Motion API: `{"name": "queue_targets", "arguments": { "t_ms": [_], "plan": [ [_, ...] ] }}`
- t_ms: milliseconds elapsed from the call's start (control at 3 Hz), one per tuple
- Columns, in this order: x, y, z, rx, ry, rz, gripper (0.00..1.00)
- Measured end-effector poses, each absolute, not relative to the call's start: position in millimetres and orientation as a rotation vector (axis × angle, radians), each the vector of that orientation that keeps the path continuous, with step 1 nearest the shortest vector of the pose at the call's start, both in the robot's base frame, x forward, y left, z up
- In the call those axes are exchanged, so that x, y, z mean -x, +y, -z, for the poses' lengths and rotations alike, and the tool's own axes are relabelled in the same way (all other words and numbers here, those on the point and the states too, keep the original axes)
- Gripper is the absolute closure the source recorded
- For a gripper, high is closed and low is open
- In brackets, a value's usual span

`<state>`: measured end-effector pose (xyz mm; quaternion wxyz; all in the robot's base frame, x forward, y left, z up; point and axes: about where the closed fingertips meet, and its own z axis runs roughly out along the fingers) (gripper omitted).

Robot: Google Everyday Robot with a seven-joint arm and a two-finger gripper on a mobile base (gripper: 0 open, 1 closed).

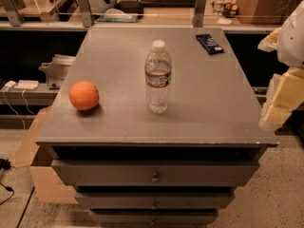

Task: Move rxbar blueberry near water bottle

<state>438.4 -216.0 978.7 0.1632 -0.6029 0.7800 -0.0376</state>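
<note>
The rxbar blueberry (209,43) is a flat dark blue bar lying at the far right corner of the grey cabinet top (204,94). The water bottle (157,76) is clear with a white cap and stands upright near the middle of the top. My gripper (274,112) is at the right edge of the view, pale cream, off the cabinet's right side and level with its front half. It is well away from both the bar and the bottle and holds nothing that I can see.
An orange fruit (84,95) sits on the left front of the top. The cabinet has drawers (154,174) below. A desk with clutter (142,11) runs behind the cabinet. A cardboard box (40,170) stands on the floor at left.
</note>
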Motion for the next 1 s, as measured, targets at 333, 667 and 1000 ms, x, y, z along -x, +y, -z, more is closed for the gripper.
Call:
{"name": "queue_targets", "arguments": {
  "t_ms": [333, 667, 1000],
  "plan": [
    [-438.6, -216.2, -980.4, 1.701, 2.224, 0.112, 0.00],
    [-472.7, -222.2, -984.8, 1.572, 2.229, 0.065, 0.00],
    [-534.6, -226.6, -991.5, 1.369, 2.240, 0.013, 0.00]
  ]
}}
